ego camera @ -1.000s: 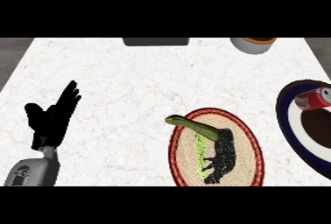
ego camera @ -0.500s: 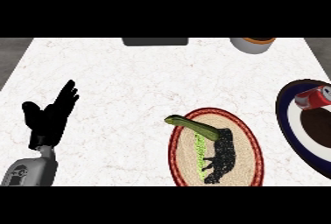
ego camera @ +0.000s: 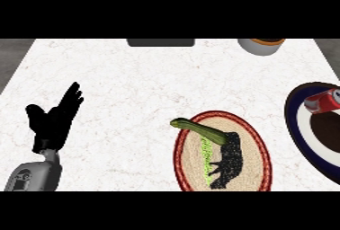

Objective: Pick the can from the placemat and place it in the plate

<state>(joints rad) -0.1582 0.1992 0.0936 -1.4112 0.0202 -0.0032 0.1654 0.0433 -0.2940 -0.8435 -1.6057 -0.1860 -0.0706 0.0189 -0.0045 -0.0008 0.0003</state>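
— While starting at the fingers (ego camera: 72, 96) of the left hand (ego camera: 53, 121): spread, straight, aimed up and slightly to the right, touching nothing. Simply parked at the left of the frame, well apart from everything else.

— And the right hand (ego camera: 229, 157)?

— Out of view; the black shape on the placemat (ego camera: 256, 148), lower middle, is a printed animal, just beside a green vegetable (ego camera: 198, 129). Open or closed? Impossible to tell, being out of view.

— So where to look for the can (ego camera: 324, 99)?

— Right edge, off the placemat altogether. Lying on its side on the plate (ego camera: 292, 112), across the white band inside the blue rim, above the dark centre. Red body, paler at the ends.

— Hence no reason for either hand to be near it?

— Judging by that, yes: placing apparently done.

— Likely to roll, lying like that?

— Possibly, though probably kept in by the rim.
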